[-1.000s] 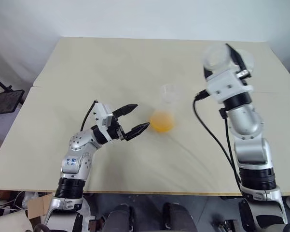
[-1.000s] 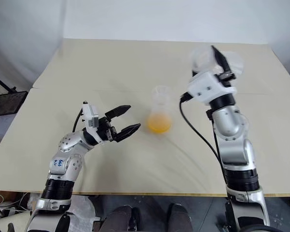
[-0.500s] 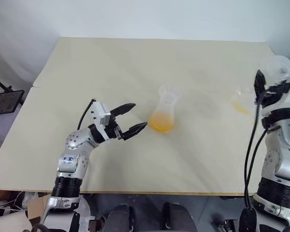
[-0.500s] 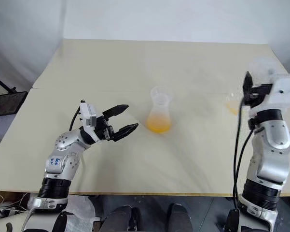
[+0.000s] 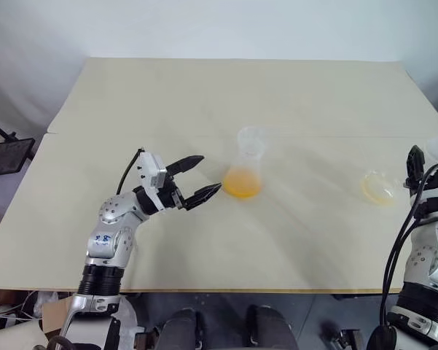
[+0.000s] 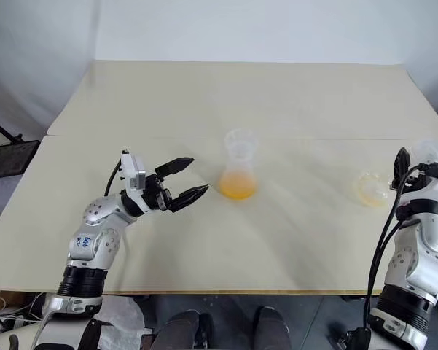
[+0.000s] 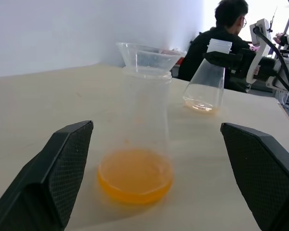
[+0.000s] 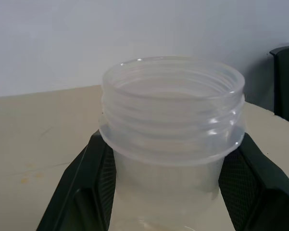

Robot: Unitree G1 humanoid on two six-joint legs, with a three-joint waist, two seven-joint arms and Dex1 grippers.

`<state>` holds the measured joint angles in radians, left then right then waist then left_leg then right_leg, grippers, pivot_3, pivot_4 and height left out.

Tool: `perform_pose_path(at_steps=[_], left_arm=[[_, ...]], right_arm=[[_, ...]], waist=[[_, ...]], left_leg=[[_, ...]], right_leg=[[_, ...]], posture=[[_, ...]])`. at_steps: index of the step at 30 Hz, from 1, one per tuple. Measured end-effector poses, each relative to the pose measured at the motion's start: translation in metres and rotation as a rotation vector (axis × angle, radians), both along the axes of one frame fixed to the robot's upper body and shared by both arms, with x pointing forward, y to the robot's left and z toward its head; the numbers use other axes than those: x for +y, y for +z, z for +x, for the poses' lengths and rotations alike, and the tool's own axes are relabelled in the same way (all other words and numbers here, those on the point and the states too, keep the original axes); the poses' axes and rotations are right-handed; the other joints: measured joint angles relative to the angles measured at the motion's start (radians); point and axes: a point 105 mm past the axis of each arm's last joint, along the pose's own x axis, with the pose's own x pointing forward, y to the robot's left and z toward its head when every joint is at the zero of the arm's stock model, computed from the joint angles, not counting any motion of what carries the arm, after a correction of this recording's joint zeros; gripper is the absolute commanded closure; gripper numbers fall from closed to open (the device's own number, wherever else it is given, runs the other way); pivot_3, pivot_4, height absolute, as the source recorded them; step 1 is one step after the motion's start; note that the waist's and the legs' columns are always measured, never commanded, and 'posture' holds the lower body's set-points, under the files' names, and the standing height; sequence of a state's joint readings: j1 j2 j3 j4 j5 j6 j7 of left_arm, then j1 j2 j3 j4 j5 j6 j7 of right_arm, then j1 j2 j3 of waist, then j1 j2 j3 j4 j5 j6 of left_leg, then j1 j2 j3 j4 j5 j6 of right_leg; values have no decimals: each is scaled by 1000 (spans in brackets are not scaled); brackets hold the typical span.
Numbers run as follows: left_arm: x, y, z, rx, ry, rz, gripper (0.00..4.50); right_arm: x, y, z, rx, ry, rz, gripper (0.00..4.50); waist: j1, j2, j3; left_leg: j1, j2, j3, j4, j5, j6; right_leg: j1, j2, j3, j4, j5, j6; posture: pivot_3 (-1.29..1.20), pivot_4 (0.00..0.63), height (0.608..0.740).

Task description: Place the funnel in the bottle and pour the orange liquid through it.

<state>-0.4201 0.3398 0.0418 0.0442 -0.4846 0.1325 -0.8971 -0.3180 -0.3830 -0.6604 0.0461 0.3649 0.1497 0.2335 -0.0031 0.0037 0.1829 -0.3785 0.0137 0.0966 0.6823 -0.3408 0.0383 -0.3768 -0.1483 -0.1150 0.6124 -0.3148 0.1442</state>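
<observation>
The left gripper (image 5: 197,178) had its two black fingers spread wide apart and it held nothing. It pointed at the bottle (image 5: 246,173) from the left, with a small gap between the fingertips and the glass, so there was no touching. In the left wrist view the two fingers (image 7: 55,178) stood on either side of the bottle base, both apart from it.

The right gripper (image 8: 170,192) was closed on the neck of the second flask (image 5: 382,185), just under the threaded rim, as the right wrist view showed. This flask was at the right edge of the table (image 5: 204,102), well apart from the bottle. In the left wrist view it stood upright with its base on the table or very near it; I could not tell which.

There were two conical flasks and one funnel (image 7: 148,56). The funnel sat in the mouth of the bottle, with its wide cone above the rim.

The bottle stood upright near the middle of the table and contained the orange liquid (image 7: 134,174), a shallow layer that covered the bottom. The second flask contained only a thin orange rest at its bottom.

In the left wrist view a person (image 7: 216,41) in dark clothes sat behind the table.
</observation>
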Motion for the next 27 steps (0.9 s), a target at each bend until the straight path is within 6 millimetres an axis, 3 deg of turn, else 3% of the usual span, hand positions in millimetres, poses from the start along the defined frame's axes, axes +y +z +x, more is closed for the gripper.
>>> perform_pose_path(at_steps=[1, 2, 6, 13, 27], left_arm=[[1, 0, 0, 0, 0, 3, 0], [1, 0, 0, 1, 2, 6, 0], [2, -2, 1, 16, 2, 13, 0], [1, 2, 2, 12, -10, 23, 0], [8, 0, 6, 25, 3, 32, 0]], right_arm=[[0, -1, 0, 0, 2, 4, 2042], [0, -1, -2, -2, 5, 4, 1316], [2, -9, -5, 16, 21, 21, 51], [3, -3, -15, 17, 27, -35, 51], [5, 56, -45, -162, 63, -219, 51]], waist=[[1, 0, 0], [2, 0, 0], [2, 0, 0], [2, 0, 0], [4, 0, 0]], left_leg=[[0, 0, 0, 0, 0, 0], [0, 0, 0, 0, 0, 0], [0, 0, 0, 0, 0, 0], [0, 0, 0, 0, 0, 0], [0, 0, 0, 0, 0, 0]], right_leg=[[0, 0, 0, 0, 0, 0], [0, 0, 0, 0, 0, 0], [0, 0, 0, 0, 0, 0], [0, 0, 0, 0, 0, 0], [0, 0, 1, -1, 0, 0]], posture=[[0, 150, 740], [0, 150, 740], [0, 150, 740], [0, 150, 740], [0, 150, 740]])
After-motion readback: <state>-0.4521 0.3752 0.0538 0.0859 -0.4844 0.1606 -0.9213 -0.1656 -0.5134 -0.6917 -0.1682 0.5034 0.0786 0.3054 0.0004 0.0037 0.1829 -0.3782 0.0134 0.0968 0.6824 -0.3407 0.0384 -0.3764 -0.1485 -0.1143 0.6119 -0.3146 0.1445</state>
